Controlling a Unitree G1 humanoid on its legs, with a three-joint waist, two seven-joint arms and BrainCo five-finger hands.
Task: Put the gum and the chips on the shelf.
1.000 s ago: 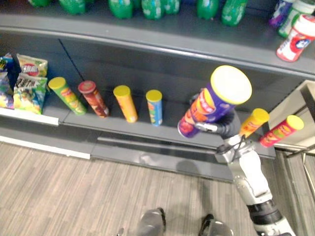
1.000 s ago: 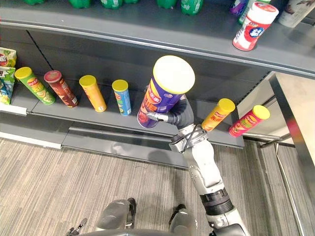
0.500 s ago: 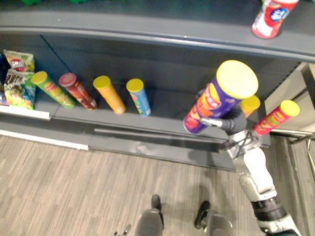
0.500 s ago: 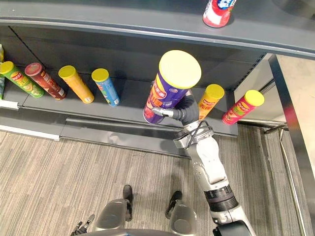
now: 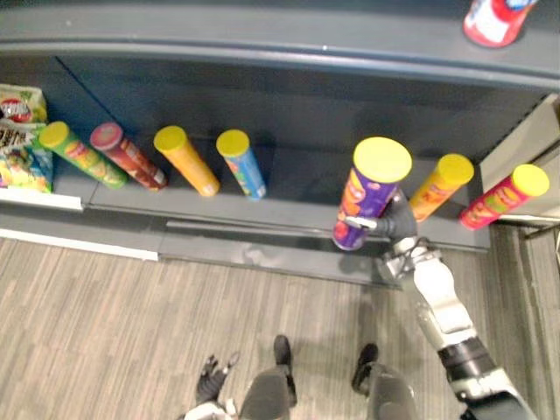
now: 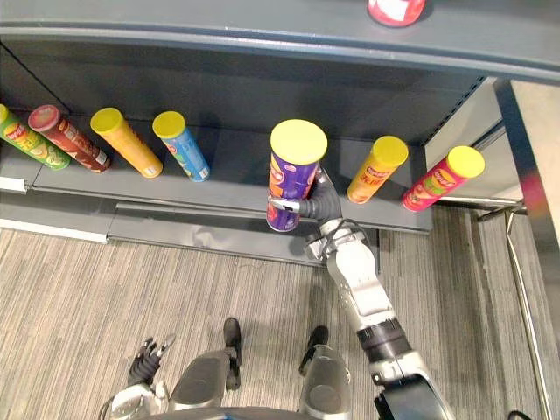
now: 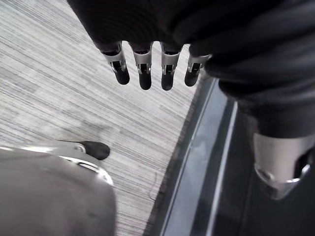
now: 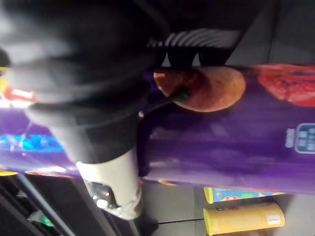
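Right hand [image 6: 320, 206], under its dark ribbed cover, has its fingers curled round the lower body of the purple chips can [image 6: 293, 178]. The can is a glossy cylinder with a flat, round yellow lid, held nearly upright and tilted slightly. Its base is at the front edge of the lower shelf [image 5: 293, 188]; contact with the shelf cannot be confirmed.

The lower shelf is a smooth dark grey metal board. On it stand a green can [image 5: 75, 153], a red can [image 5: 124, 157], a yellow can [image 5: 185, 161] and a blue can [image 5: 241, 163] to the robot's left of the purple can, and an orange can [image 5: 442, 185] and a pink can [image 5: 503, 197] to its right. The gum container [image 5: 493, 17], red and white, stands on the upper shelf.

Left hand [image 7: 143, 65] hangs over the striped grey floor [image 5: 105, 332], fingers straight and holding nothing.

Compared with 0.5 s ago, the purple can is lower and farther from the camera. It no longer overlaps the orange can.
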